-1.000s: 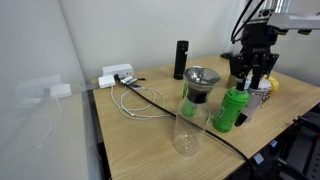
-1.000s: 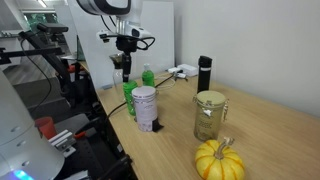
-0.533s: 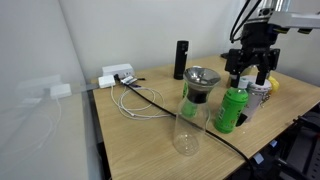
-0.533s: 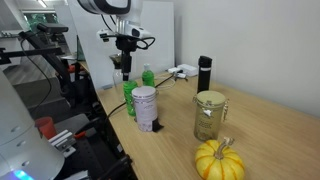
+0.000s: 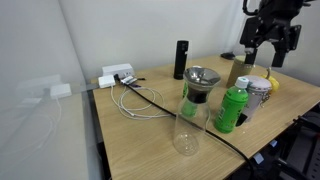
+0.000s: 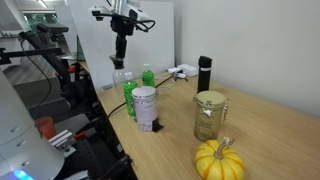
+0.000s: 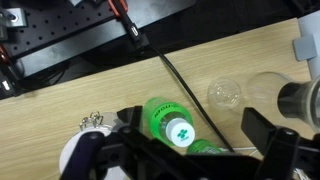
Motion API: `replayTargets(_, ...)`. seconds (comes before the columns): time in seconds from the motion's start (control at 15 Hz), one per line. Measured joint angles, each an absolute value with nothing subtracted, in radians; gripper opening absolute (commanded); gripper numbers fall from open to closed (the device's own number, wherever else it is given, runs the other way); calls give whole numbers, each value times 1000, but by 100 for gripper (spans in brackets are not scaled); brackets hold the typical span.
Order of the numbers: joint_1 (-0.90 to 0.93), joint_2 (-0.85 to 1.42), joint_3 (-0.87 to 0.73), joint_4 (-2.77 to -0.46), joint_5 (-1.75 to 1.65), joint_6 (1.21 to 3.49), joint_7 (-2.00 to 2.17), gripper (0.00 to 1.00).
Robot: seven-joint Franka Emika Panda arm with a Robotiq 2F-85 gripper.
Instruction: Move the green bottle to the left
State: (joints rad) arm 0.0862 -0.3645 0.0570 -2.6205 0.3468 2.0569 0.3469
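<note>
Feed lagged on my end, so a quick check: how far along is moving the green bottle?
Done: nothing can be confirmed. The green bottle stands upright on the table beside the glass carafe, and these views do not show where it started. In hand: nothing, as the gripper hangs open high above the bottle. Left, if it is unmoved: descend, grasp it and shift it left.

light: bright, even indoor | shadows: soft, faint | blur: wrist view foreground soft | glare: none
</note>
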Motion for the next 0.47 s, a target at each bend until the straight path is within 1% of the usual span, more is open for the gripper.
replayTargets(0.13,79,-400,43,-2622,348,2026,347,100)
replayTargets(0.47,79,-397,44,-2625,351,2025,347,100)
